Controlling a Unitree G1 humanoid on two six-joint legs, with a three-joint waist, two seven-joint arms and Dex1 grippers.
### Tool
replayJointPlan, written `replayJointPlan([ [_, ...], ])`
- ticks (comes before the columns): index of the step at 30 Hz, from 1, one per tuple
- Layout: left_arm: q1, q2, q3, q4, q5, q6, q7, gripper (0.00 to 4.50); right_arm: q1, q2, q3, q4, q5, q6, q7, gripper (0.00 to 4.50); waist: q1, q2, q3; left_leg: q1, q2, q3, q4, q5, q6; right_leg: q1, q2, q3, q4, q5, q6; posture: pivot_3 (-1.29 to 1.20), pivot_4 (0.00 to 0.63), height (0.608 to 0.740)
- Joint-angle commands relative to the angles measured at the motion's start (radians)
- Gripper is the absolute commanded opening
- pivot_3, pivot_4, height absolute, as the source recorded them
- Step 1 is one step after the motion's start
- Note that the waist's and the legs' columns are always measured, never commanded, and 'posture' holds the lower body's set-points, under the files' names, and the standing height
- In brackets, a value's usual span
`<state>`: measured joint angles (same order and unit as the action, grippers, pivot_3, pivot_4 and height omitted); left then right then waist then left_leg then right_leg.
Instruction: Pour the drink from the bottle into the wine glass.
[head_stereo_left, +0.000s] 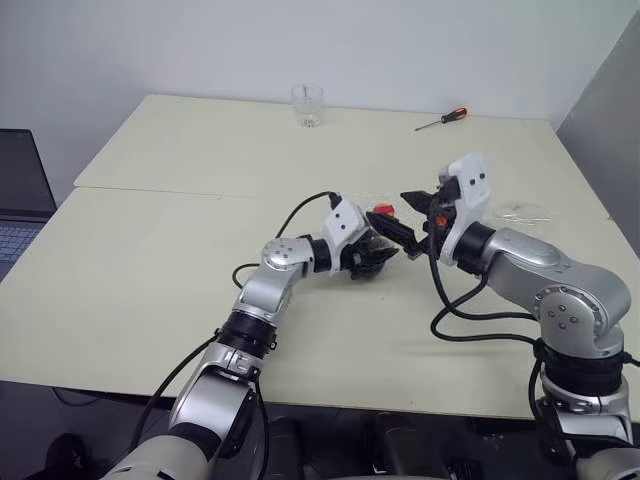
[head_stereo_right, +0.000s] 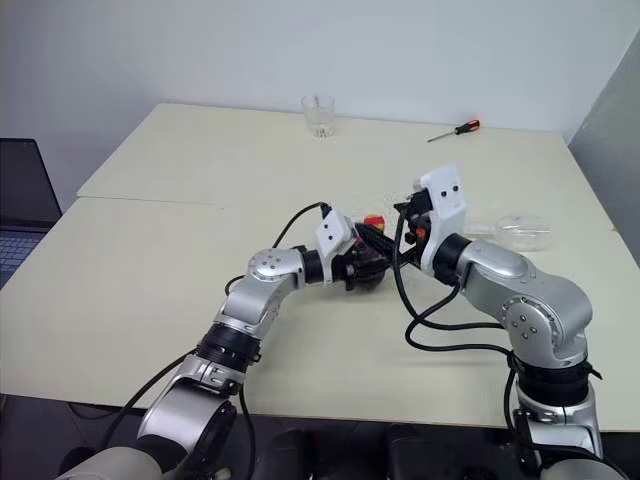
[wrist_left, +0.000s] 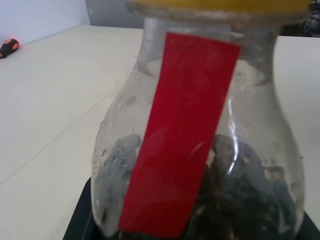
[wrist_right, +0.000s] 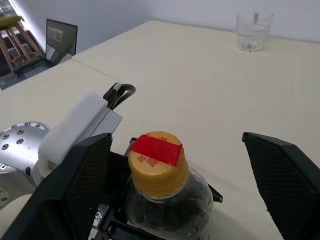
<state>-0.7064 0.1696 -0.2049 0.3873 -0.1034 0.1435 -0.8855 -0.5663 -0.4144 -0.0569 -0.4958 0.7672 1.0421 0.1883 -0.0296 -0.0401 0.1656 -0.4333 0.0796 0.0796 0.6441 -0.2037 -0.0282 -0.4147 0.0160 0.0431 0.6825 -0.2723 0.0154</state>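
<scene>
The bottle (wrist_right: 165, 200), small, squat and clear, is held upright above the middle of the table with my left gripper (head_stereo_left: 372, 258) shut on its lower body. A red label strip (wrist_left: 185, 135) runs down it, and red tape lies across its yellow-orange cap (wrist_right: 156, 162). The dark drink (wrist_left: 250, 200) fills its lower part. My right gripper (wrist_right: 172, 185) is open, one black finger (wrist_right: 75, 190) on each side of the cap, with clear gaps to it. A clear rounded glass, which I take for the wine glass (head_stereo_left: 522, 212), lies on its side beyond my right forearm.
At the far edge of the cream table (head_stereo_left: 150, 300) stand a short clear tumbler (head_stereo_left: 308, 105) and, further right, a red-handled screwdriver (head_stereo_left: 441, 119). A laptop (head_stereo_left: 20, 190) sits off the table's left side. Black cables trail from both wrists.
</scene>
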Motion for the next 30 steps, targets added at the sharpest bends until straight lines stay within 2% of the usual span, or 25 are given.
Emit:
replayJointPlan([
  [1, -0.026, 0.001, 0.021, -0.036, -0.02, -0.016, 0.005, 1.94, -0.001, 0.016, -0.043, -0.02, 0.011, -0.025, -0.001, 3.17, 0.0, 0.0, 0.0, 0.0, 0.0, 0.0, 0.0, 0.0, 0.0, 0.0, 0.0, 0.0, 0.0, 0.0, 0.0, 0.0, 0.15, 0.74],
  [9, -0.031, -0.003, 0.025, -0.031, -0.019, -0.017, 0.009, 1.92, 0.0, 0.024, -0.049, -0.022, 0.006, -0.016, 0.004, 0.25, 0.0, 0.0, 0.0, 0.0, 0.0, 0.0, 0.0, 0.0, 0.0, 0.0, 0.0, 0.0, 0.0, 0.0, 0.0, 0.0, 0.15, 0.74],
  [10, -0.032, -0.003, 0.026, -0.03, -0.019, -0.017, 0.009, 1.92, 0.0, 0.024, -0.049, -0.021, 0.007, -0.014, 0.005, 0.0, 0.0, 0.0, 0.0, 0.0, 0.0, 0.0, 0.0, 0.0, 0.0, 0.0, 0.0, 0.0, 0.0, 0.0, 0.0, 0.0, 0.15, 0.74],
  [14, -0.031, -0.003, 0.027, -0.032, -0.018, -0.016, 0.013, 1.89, -0.005, 0.014, -0.081, -0.034, 0.03, -0.011, 0.01, 0.0, 0.0, 0.0, 0.0, 0.0, 0.0, 0.0, 0.0, 0.0, 0.0, 0.0, 0.0, 0.0, 0.0, 0.0, 0.0, 0.0, 0.15, 0.74],
  [17, -0.028, 0.001, 0.03, -0.031, -0.017, -0.015, 0.018, 1.89, -0.007, 0.006, -0.102, -0.054, 0.053, 0.0, 0.017, 0.86, 0.0, 0.0, 0.0, 0.0, 0.0, 0.0, 0.0, 0.0, 0.0, 0.0, 0.0, 0.0, 0.0, 0.0, 0.0, 0.0, 0.15, 0.74],
  [24, -0.031, -0.003, 0.029, -0.024, -0.019, -0.019, 0.028, 1.84, 0.0, -0.006, -0.051, -0.053, 0.035, 0.004, 0.025, 3.35, 0.0, 0.0, 0.0, 0.0, 0.0, 0.0, 0.0, 0.0, 0.0, 0.0, 0.0, 0.0, 0.0, 0.0, 0.0, 0.0, 0.15, 0.74],
  [30, -0.036, -0.005, 0.03, -0.022, -0.02, -0.022, 0.03, 1.84, 0.006, -0.008, -0.021, -0.038, 0.013, -0.007, 0.036, 3.4, 0.0, 0.0, 0.0, 0.0, 0.0, 0.0, 0.0, 0.0, 0.0, 0.0, 0.0, 0.0, 0.0, 0.0, 0.0, 0.0, 0.15, 0.74],
])
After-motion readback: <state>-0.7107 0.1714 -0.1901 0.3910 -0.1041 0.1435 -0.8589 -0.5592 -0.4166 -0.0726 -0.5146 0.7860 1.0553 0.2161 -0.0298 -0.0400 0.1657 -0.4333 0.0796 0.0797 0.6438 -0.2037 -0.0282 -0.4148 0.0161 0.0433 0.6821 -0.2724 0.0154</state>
